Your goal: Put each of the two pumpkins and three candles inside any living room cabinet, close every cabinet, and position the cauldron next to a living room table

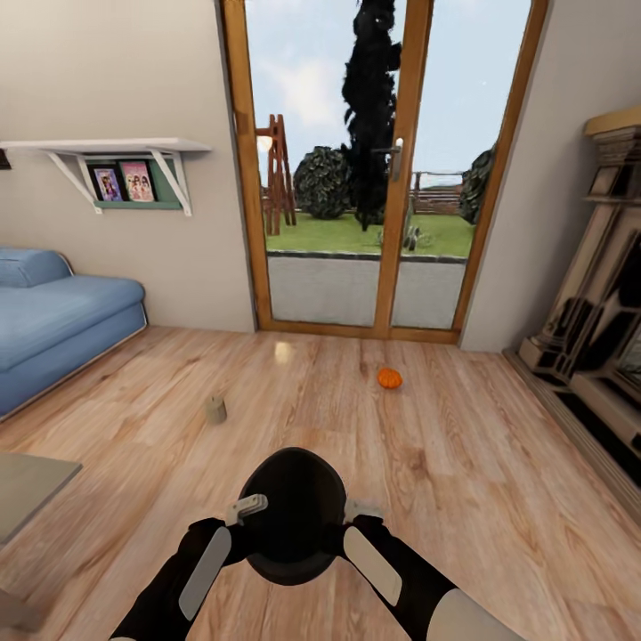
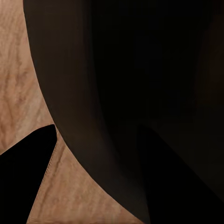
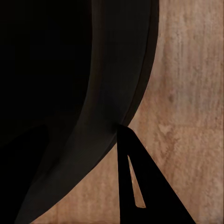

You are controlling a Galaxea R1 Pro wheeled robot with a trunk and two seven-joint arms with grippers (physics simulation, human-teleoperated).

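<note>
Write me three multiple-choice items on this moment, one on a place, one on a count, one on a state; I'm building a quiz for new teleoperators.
1. Where does the pumpkin lie?
A. On the sofa
B. On the wooden floor before the glass door
C. On the wall shelf

2. How many candles show on the floor in the head view?
A. One
B. Two
C. Three

3. How is the cauldron held?
A. It hangs from the left gripper alone
B. It stands apart from both arms
C. It sits between both arms, a gripper at each side

Answers: B, the pumpkin rests on the floor near the door. A, a single candle stands left of it. C, the left gripper and right gripper flank the pot's rim.
</note>
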